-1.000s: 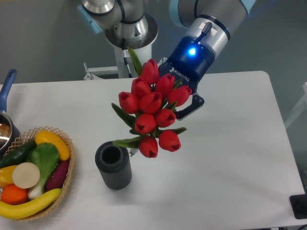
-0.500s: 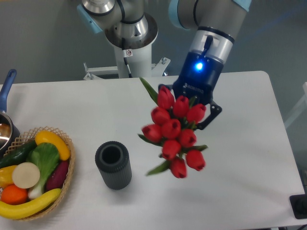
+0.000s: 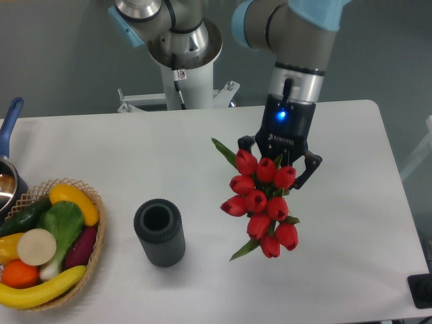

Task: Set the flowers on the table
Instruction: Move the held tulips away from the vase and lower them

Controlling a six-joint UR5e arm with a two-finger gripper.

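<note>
1. The grey UR5e arm enters from the top of the view and descends nearly vertically over the right-centre of the large white rectangular tabletop with rounded corners (image 3: 351, 223)
2. The wrist section is silver above and dark blue below, with a lit blue indicator facing the camera
3. The black two-finger gripper (image 3: 279, 160) points downward toward the tabletop; its two finger linkages show at either side of the flower heads
4. The gripper is clamped on the bunch of red tulips with green leaves and green stems (image 3: 262, 202); the contact point on the stems is hidden behind the blooms
5. The bunch hangs above the tabletop, right of centre, with the flower heads toward the camera and the lowest blooms toward the front edge; whether any part touches the surface cannot be determined
6. One green leaf projects up-left from the bunch and another projects down-left below it
7. The dark grey ribbed cylindrical vase (image 3: 159, 232) stands upright on the tabletop, well to the left of the bunch, with its open mouth visible
8. The woven wicker basket (image 3: 96, 239) holding vegetables and fruit sits at the front-left edge of the tabletop
9. A pot with a blue handle (image 3: 9, 125) is partly visible at the left edge
</note>
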